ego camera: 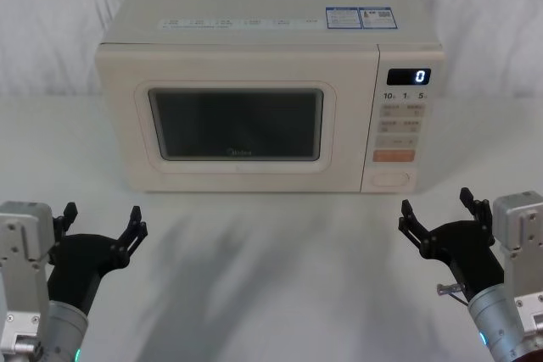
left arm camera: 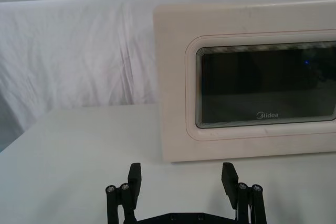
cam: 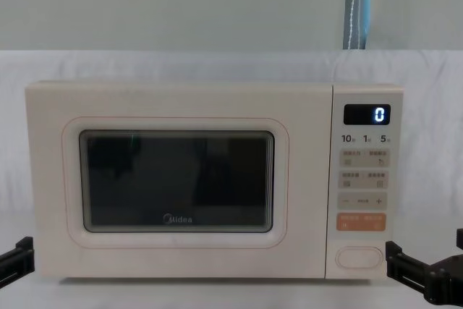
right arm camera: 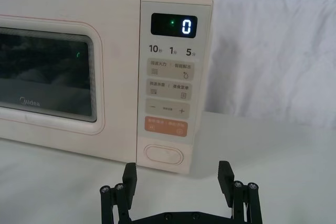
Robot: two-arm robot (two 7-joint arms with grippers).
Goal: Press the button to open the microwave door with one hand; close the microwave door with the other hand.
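one microwave (ego camera: 254, 99), two grippers, left gripper (ego camera: 102, 225), right gripper (ego camera: 441, 214).

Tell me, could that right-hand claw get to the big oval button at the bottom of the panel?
Probably yes. The right gripper hovers open just in front of the button, with bare table between them and nothing blocking the way.

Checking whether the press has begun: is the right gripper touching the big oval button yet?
Apart. In the right wrist view, white table shows between the open right gripper and the button.
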